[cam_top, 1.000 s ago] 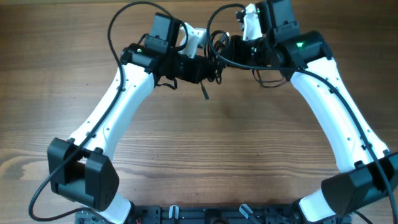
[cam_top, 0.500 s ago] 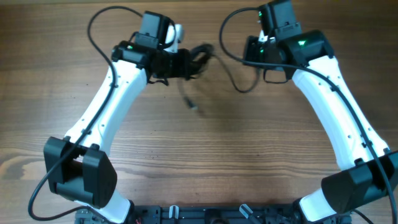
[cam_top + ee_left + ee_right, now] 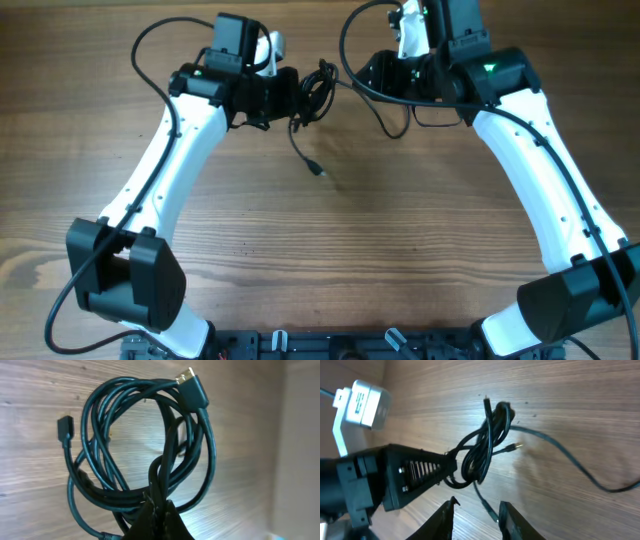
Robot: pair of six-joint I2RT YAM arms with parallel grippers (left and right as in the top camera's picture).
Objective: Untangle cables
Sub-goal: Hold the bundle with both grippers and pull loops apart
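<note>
Cables point(image 3: 316, 88) bunch pinched between closed left fingers point(image 3: 157, 514); right fingers point(image 3: 512, 522) spread apart.

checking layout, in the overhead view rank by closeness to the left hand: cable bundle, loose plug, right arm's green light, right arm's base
1. cable bundle, gripped in the left hand.
2. loose plug, end of a strand trailing toward the robot.
3. green light, across on the right arm.
4. right arm's base, at the near right corner.
</note>
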